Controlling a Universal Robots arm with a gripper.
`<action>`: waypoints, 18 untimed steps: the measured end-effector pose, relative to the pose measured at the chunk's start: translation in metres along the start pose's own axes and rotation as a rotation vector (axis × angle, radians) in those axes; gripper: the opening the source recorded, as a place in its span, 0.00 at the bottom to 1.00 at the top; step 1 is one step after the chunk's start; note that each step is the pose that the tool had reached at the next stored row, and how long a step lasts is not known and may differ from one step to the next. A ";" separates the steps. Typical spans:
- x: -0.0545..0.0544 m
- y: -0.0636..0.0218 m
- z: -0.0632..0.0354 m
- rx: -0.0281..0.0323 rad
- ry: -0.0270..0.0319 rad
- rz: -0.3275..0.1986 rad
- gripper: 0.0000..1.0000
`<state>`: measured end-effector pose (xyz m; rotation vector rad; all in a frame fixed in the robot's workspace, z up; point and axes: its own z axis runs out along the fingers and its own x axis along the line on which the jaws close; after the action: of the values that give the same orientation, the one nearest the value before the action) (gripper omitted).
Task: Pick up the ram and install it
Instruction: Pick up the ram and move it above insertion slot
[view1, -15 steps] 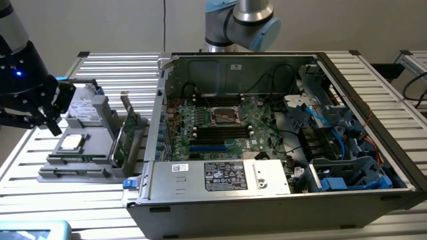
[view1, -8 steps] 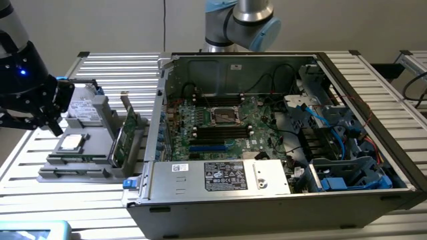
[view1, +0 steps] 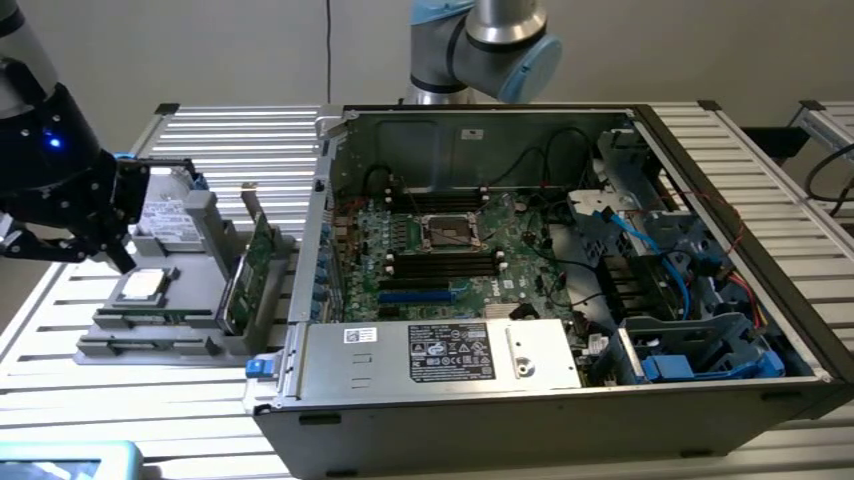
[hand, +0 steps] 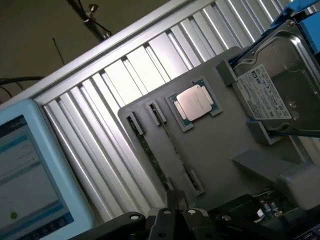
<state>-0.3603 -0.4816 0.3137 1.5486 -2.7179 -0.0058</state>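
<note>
Nearest in the exterior view: corner of a light-blue-framed screen (view1: 56, 460), lying on the slatted table (view1: 227, 130). The wrist view has the screen (hand: 30, 165) lit, beside the table slats (hand: 115, 85).

Open computer case (view1: 534, 420) lies on its side. A silver power supply (view1: 441, 352) with a label sits at its near edge.

To the exterior view's left of the case is a gray holder tray (view1: 147, 345). The ram (view1: 150, 316) sits in a long slot along the tray's near side, apart from the gripper. From the wrist view, the ram (hand: 150, 154) is a thin green strip seen edge-on between end clips in the tray (hand: 215, 145).

Just beyond it, the square silver processor chip (view1: 144, 285) rests flat in its recess, and the wrist view shows the chip (hand: 195, 102) close beside the slots. A green expansion card (view1: 251, 275) stands upright on the tray's case side. A hard drive (view1: 171, 215) stands at the tray's far end, its label facing the wrist camera (hand: 272, 90).

Gripper (view1: 74, 255) hangs over the tray's outer edge, near the chip and above the ram's slot. Its dark tip (hand: 177, 200) is well above one end of the slots. It is closed, holding nothing.

Farther in is the motherboard (view1: 441, 250), with black memory slots (view1: 441, 265) just below the processor socket (view1: 451, 232).

Farthest is an arm joint (view1: 481, 40) behind the case.
</note>
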 end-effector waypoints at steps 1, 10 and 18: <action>0.000 0.0000 0.0002 -0.0006 -0.0019 -0.019 0.11; 0.000 0.0000 0.0017 -0.0090 -0.0195 -0.182 0.11; 0.000 0.0000 0.0023 -0.0149 -0.0292 -0.328 0.11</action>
<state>-0.3603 -0.4816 0.3113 1.9831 -2.4429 -0.0522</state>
